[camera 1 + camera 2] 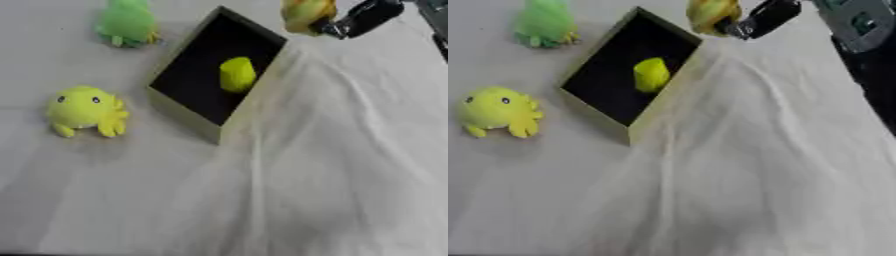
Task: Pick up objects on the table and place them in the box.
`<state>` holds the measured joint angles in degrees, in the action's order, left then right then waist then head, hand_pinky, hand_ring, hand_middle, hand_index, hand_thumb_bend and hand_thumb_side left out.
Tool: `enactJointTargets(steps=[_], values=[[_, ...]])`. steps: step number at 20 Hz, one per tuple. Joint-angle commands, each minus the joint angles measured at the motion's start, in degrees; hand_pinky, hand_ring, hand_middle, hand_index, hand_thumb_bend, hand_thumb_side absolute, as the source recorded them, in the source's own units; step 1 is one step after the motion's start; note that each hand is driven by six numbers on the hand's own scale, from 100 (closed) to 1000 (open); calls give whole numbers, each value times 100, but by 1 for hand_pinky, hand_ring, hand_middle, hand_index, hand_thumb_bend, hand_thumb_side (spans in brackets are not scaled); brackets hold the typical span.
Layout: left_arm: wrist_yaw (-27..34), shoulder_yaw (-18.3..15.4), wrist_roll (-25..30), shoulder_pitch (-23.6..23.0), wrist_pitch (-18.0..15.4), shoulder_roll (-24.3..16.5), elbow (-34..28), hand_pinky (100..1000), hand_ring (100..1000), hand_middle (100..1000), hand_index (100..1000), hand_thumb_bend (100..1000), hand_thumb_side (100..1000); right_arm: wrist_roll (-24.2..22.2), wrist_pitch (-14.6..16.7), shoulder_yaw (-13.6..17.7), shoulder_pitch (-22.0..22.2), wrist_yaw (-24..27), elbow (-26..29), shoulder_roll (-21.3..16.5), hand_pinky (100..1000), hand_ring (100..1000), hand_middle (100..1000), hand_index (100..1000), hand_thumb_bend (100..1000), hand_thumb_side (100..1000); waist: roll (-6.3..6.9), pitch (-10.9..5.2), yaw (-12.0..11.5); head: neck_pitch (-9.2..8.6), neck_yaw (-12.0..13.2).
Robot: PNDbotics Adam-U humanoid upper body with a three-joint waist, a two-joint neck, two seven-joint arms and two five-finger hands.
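Right hand (363, 19) came in from upper right w/ fingers curled round a yellow-orange plush (306, 14), held just past the box's (188, 117) far corner, not yet over the opening. Risk, imo: released there it could land on the rim or outside, or the bunched white cloth (332, 165) could snag. Box was rigid w/ dark interior, a yellow soft lump (237, 74) inside; yellow plush (85, 110) & green plush (128, 22) sat on the table. Left hand unseen.

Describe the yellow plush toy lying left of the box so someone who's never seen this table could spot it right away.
Start at the open box with the black inside in the middle of the white cloth. To its left, near its lower corner, sits the yellow plush toy, round with two dark eyes and stubby legs. The other plush on that side is green and farther away.
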<state>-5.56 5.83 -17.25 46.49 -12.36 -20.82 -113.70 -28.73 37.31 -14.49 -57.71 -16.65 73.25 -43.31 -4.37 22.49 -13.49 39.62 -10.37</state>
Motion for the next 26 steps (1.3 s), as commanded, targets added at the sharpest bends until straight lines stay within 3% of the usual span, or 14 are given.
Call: enactJointTargets(steps=[1,8,9,11,15,20,23,26], values=[[40,13,15,159,-58,-12,-89,675,679,661,813,399,501,-105,59,58,-254,-51,-193,105,809,801,372,585,100,121,5,-94,-49,-124,-71],[64,22,12,269,-81,39,-89,675,679,661,812,399,502,-98,105,174,-599,-460,-872,626,819,818,396,609,100,158,-40,10,-284,-230,-240],[66,23,13,279,-83,36,-89,675,679,661,812,399,502,-81,174,173,-615,-545,-969,684,826,828,409,621,100,237,-48,21,-308,-234,-257],[70,27,16,289,-83,35,-89,674,679,661,812,398,503,-92,379,176,-634,-661,-1164,778,833,841,432,639,100,302,-63,37,-338,-234,-273],[72,27,20,274,-75,22,-89,673,678,661,812,396,506,-59,679,206,-644,-942,-1388,849,843,872,497,693,100,326,-86,52,-353,-211,-282],[67,19,12,233,-60,-4,-89,673,678,661,812,396,508,89,850,234,-620,-1282,-1446,822,859,921,603,793,241,343,-88,45,-332,-211,-293],[62,17,11,220,-54,-9,-89,673,678,661,812,396,509,173,901,245,-614,-1463,-1456,807,880,963,714,872,309,368,-81,39,-322,-209,-354],[59,17,13,200,-42,-15,-89,672,678,660,812,395,511,245,934,247,-601,-1582,-1452,790,885,971,731,885,333,395,-70,36,-311,-212,-411]])
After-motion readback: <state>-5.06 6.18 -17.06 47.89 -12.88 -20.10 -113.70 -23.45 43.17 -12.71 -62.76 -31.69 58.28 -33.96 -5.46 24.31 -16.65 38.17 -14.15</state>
